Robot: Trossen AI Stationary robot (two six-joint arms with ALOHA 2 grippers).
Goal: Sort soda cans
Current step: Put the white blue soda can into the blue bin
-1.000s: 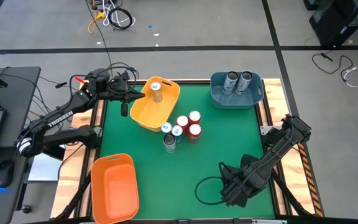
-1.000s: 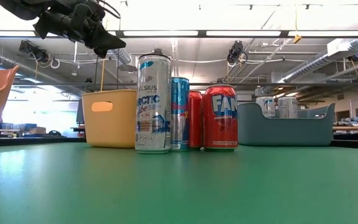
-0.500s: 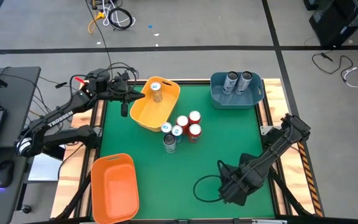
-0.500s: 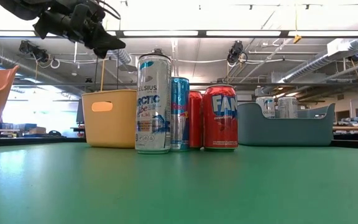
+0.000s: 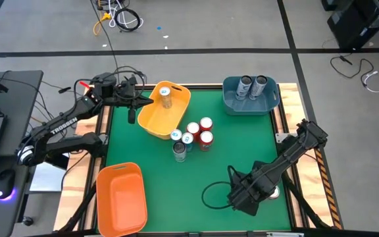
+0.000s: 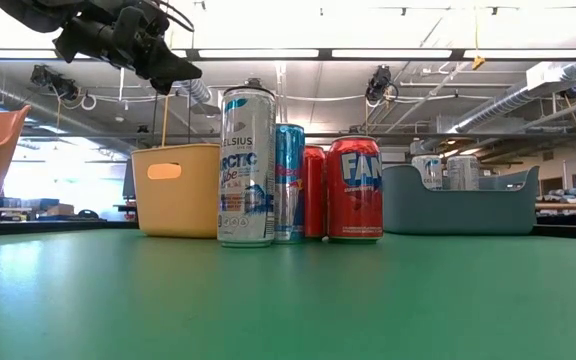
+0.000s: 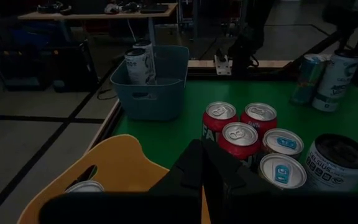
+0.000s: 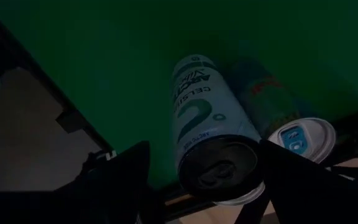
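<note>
While the left gripper [image 5: 135, 104] hangs by the outer side of the yellow bin [image 5: 155, 118], fingers pressed together and holding nothing, it plays no part in the pick at hand. One can [image 5: 166, 97] stands in that bin. Just beside the bin, a cluster of upright cans [image 5: 191, 136] waits at mid-table, and two more sit in the blue bin [image 5: 250, 108] at the far right corner.

At the table's near right edge, the right gripper [image 5: 247, 194] points down over a tall silver can [image 8: 210, 118]. That can stands upright, its long axis running almost straight away from the wrist, its top nearest. The fingers [image 8: 126, 168] are spread, one on each side of the top rim, with a gap showing on one side. A blue-topped can [image 8: 300, 138] stands close beside it, so the closing finger probably has little room there.
</note>
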